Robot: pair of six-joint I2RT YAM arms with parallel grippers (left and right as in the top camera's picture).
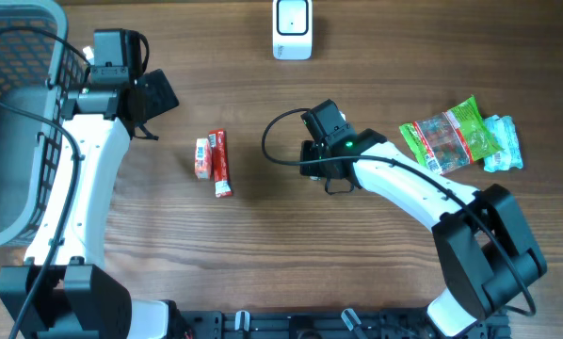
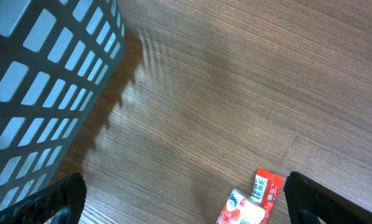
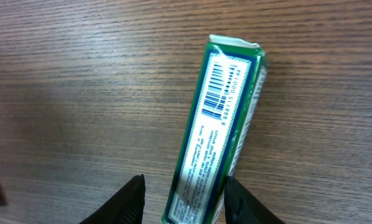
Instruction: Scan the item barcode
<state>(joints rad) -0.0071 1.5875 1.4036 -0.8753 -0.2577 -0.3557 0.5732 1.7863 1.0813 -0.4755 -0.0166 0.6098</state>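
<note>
Between the right fingers (image 3: 127, 205) lies the near end of a slim green pack (image 3: 220, 130). The rest of it reaches out past the fingertips, over the wooden bench (image 1: 263, 245). Its barcode (image 3: 222, 87) sits near the far end and faces up toward the wrist camera. The right fingers are set narrow around the pack. One seems to touch its edge, while a sliver of bench shows between the other and the pack, so we cannot tell whether the pack is truly clamped. From overhead, the arm hides the pack.

Well beyond the right fingers, at the far edge of the bench, stands a small white scanner (image 1: 292, 28). The left fingers (image 2: 61, 202) are spread wide and hold nothing. They hover beside a grey mesh basket (image 1: 18, 113), with two red packets (image 1: 216, 160) on the bench out in front of them. Green and teal snack bags (image 1: 456, 137) lie well off to the outer side of the right fingers.

We judge the step in hand to be taking hold of the green pack, with scanning not yet done. The next move calls for a firm grip first. The pack must then be carried toward the scanner and turned so the barcode faces its window rather than upward.
</note>
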